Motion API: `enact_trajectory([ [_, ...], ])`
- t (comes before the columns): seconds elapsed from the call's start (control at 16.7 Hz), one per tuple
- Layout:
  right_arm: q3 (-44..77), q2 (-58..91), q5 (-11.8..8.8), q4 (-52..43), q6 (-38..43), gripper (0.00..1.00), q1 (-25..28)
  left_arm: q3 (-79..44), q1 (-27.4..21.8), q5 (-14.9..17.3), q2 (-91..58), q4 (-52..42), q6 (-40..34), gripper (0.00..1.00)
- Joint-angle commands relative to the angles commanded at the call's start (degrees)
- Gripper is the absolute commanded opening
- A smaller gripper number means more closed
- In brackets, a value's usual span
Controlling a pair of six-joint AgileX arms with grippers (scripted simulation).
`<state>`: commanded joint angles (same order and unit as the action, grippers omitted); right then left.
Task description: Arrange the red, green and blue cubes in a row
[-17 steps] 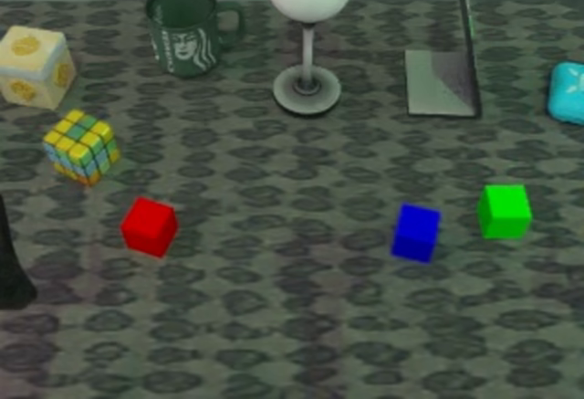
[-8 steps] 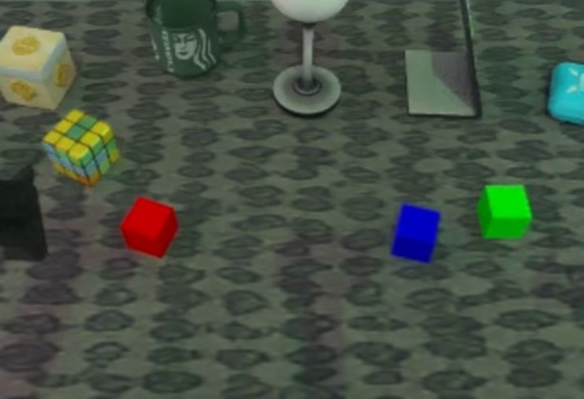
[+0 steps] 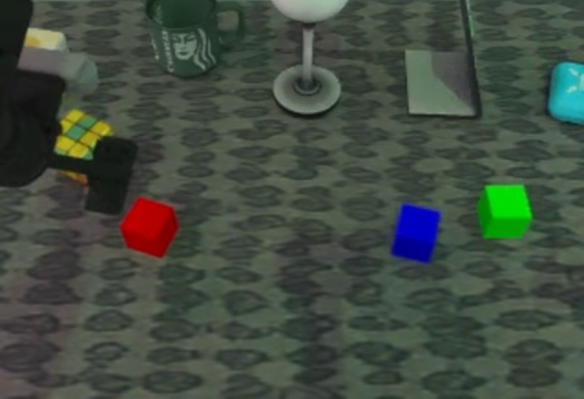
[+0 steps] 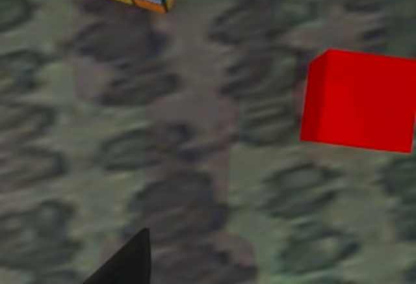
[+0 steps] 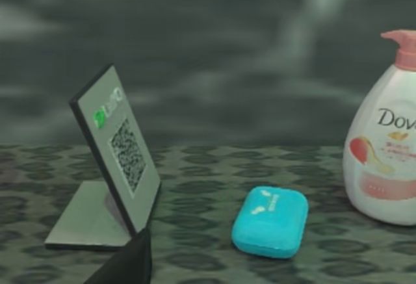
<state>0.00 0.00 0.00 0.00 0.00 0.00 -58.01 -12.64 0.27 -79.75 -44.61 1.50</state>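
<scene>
the red cube (image 3: pixel 149 225) sits on the patterned table (image 3: pixel 292 326) at the near left, with the blue cube (image 3: pixel 416 232) well apart on the right and the green cube (image 3: pixel 504 211) just beside the blue one, slightly farther back. nothing forms a row yet.

the left gripper (image 3: pixel 108 178) hangs over the left side, just left of and beyond the red cube, above the chequered puzzle cube (image 3: pixel 80 134), with the arm partly covering the cream cube (image 3: pixel 44 41) at the far left. whether its fingers are parted or closed i cannot tell: the top view shows only a dark mass, and the left wrist view shows one dark fingertip (image 4: pixel 127 264) with the red cube (image 4: pixel 359 101) off to one side. the right arm is outside the top view, and its grip i cannot tell either.

the cubes look small, stiff, light and glossy, so probably slippery; i judge the safest hold is square across two opposite flat faces, low and centred, not on the corners. the red cube sits turned against the table's edges, so the wrist would need to match that angle.

for room: the puzzle cube is near the red cube's far-left side, so a descent should keep clear of it. the green mug (image 3: pixel 187 29), wine glass (image 3: pixel 308 25) and qr sign stand (image 3: pixel 452 61) line the far side, the glass likely easy to topple. the near middle between red and blue lies open for a row.
</scene>
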Motion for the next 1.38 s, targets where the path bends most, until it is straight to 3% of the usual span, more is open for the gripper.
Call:
enact_trajectory([
  [0.36,0.0,0.0,0.0,0.0,0.0,1.0,0.0,-19.41,-4.07,-0.04,-25.97,-13.15,0.56,1.0],
  [0.66,0.0,0.0,0.0,0.0,0.0,1.0,0.0,-25.76,-5.21,-0.2,-33.2,-16.22,0.74,1.0],
  [1.02,0.0,0.0,0.0,0.0,0.0,1.0,0.0,-24.91,-5.0,-0.19,-33.49,-15.17,0.84,1.0],
  [1.38,0.0,0.0,0.0,0.0,0.0,1.0,0.0,-17.75,-5.08,-0.15,-39.39,-1.34,0.94,1.0],
])
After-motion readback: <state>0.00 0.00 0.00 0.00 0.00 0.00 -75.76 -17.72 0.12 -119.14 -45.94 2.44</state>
